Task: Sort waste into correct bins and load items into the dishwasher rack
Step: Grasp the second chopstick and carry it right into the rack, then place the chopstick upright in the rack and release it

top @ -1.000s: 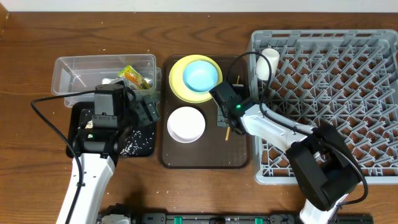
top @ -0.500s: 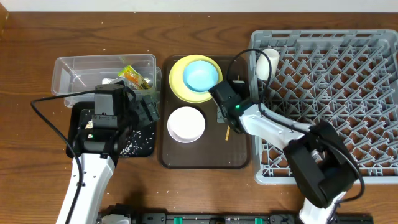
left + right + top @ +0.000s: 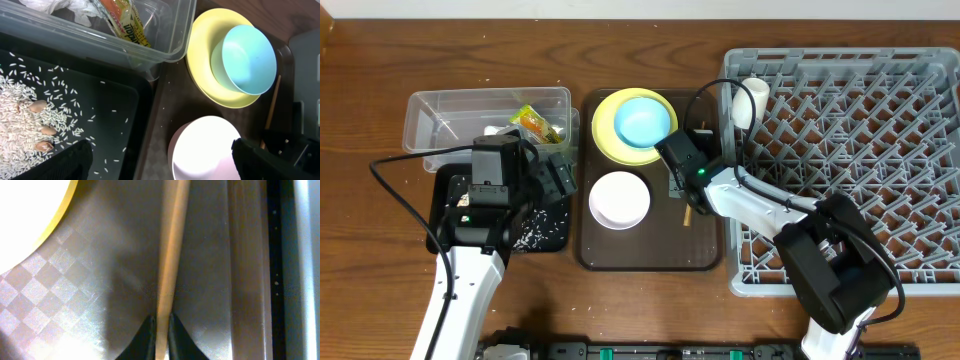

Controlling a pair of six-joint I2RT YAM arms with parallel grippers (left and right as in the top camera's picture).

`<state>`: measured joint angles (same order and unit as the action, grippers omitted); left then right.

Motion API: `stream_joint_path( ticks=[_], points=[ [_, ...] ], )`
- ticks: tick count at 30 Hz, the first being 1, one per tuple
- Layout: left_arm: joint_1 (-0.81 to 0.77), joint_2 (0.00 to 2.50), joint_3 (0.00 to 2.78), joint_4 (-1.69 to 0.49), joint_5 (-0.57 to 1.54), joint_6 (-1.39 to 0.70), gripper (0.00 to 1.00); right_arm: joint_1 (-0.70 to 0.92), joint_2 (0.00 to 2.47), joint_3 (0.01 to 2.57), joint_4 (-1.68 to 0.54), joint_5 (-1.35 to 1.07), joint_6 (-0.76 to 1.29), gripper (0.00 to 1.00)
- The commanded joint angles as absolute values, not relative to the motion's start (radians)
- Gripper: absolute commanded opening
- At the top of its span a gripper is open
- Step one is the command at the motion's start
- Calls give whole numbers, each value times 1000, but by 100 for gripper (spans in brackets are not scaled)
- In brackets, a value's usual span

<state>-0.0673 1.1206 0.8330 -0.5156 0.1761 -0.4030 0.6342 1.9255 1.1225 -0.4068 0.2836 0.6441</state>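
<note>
chopsticks (image 3: pixel 170 255) | right gripper (image 3: pixel 160 330) clamped on them (flat on tray (image 3: pixel 75 290)) | lift level, firm squeeze | left gripper (image 3: pixel 165 160) wide apart

A yellow plate (image 3: pixel 603 135), light blue bowl (image 3: pixel 643 120), checkered brown tray (image 3: pixel 650 245), grey rack (image 3: pixel 860 130)

Snack wrapper (image 3: pixel 535 124) and crumpled white scrap (image 3: pixel 495 130) lie in the clear tub (image 3: pixel 430 100). Rice grains (image 3: pixel 20 120) cover the black tub (image 3: pixel 115 115). Light blue bowl (image 3: pixel 642 121) sits upright on the yellow plate (image 3: pixel 605 135), with the white bowl (image 3: pixel 619 199) just beside. White cup (image 3: pixel 748 103) sits in the grey rack's (image 3: pixel 860 130) far-left corner. Wooden chopstick (image 3: pixel 170 255) lies flat beside the rack.
</note>
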Motion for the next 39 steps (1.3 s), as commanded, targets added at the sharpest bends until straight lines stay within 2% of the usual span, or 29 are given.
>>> stream_joint_path(
  ticks=[1, 14, 21, 39],
  points=[
    [-69, 1124, 859, -513, 163, -397, 92, 645, 1943, 1118, -411, 295, 649, 1],
    [-69, 1124, 859, -513, 163, -397, 92, 638, 1703, 1131, -439, 295, 524, 1],
    [-69, 1124, 859, -513, 163, -397, 92, 606, 1541, 1131, -561, 296, 390, 1],
    [-69, 1124, 859, -513, 163, -397, 92, 435, 1494, 1131, -736, 284, 361, 1]
  ],
)
